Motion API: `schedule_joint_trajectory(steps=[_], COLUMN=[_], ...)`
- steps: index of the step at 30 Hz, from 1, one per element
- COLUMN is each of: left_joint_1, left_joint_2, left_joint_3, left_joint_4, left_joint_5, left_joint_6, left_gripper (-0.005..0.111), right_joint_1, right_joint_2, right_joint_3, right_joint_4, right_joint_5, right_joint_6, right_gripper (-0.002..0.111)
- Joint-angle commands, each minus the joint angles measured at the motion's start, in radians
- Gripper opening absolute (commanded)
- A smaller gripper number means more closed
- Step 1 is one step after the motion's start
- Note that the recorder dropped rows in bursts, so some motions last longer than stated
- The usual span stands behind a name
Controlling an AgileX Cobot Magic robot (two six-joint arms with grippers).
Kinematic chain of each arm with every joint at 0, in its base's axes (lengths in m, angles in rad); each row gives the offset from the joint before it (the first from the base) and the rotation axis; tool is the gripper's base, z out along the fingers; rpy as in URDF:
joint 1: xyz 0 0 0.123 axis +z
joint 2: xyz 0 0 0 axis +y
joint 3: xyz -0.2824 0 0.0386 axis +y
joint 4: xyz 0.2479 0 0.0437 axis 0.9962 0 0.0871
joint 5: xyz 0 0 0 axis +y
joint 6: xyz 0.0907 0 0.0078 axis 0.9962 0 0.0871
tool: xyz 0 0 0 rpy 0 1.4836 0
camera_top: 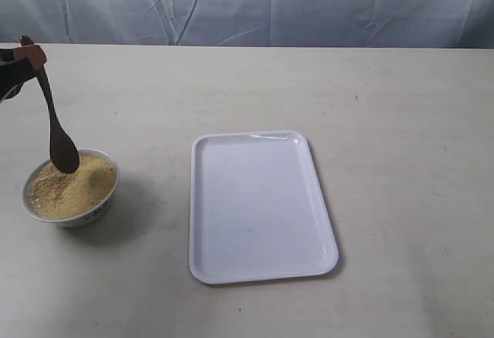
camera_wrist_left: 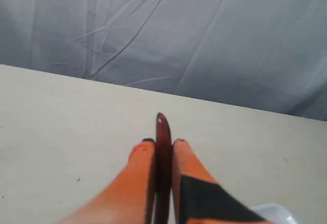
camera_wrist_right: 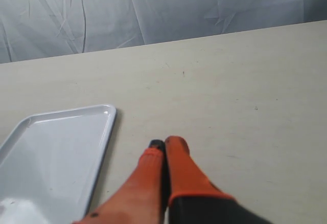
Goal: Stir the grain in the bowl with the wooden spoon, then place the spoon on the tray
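Note:
At the table's left, the small white bowl [camera_top: 71, 191] is filled with yellow-tan grain [camera_top: 69, 187]. The dark wooden spoon [camera_top: 55, 122] stands nearly upright, its oval end held above the grain at the bowl's far side. My left gripper [camera_top: 29, 56] is shut on the top of the spoon's handle; in the left wrist view the handle [camera_wrist_left: 163, 147] sits clamped between the orange fingers [camera_wrist_left: 140, 178]. The white tray [camera_top: 258, 203] lies in the middle of the table. My right gripper [camera_wrist_right: 163, 144] is shut with nothing in it, out of sight in the exterior view.
A wrinkled grey-blue cloth [camera_top: 270, 2] hangs behind the table's far edge. Bare beige tabletop [camera_top: 409, 160] spreads to the right of the tray and between tray and bowl.

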Motion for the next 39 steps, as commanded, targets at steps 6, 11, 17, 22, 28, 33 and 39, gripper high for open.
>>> schedule_joint_trajectory(steps=[6,11,17,22,28,33,39], left_joint_1=[-0.005,-0.005,-0.021,-0.184,-0.497,-0.736,-0.752], left_joint_2=[-0.010,-0.016,-0.016,-0.016,0.013,0.250,0.447], left_joint_3=[-0.006,-0.074,-0.243,-0.337,-0.346,-0.451,-0.524], left_joint_4=[0.031,0.310,0.727,0.806,0.657,0.445,0.272], left_joint_5=[0.062,-0.013,-0.028,0.061,0.395,0.502,0.462], left_joint_6=[-0.077,-0.447,-0.962,-1.110,-1.110,-1.110,-1.108], left_gripper=[0.000,0.000,0.000,0.000,0.000,0.000,0.000], right_joint_1=[-0.005,-0.005,-0.005,-0.005,-0.005,-0.005,-0.005], right_joint_2=[-0.007,-0.007,-0.007,-0.007,-0.007,-0.007,-0.007], right_joint_3=[0.002,0.002,0.002,0.002,0.002,0.002,0.002], right_joint_4=[0.002,0.002,0.002,0.002,0.002,0.002,0.002], right_joint_5=[-0.008,-0.010,-0.010,-0.010,-0.008,-0.008,-0.008], right_joint_6=[-0.001,-0.001,-0.001,-0.001,-0.001,-0.001,-0.001], right_gripper=[0.000,0.000,0.000,0.000,0.000,0.000,0.000])
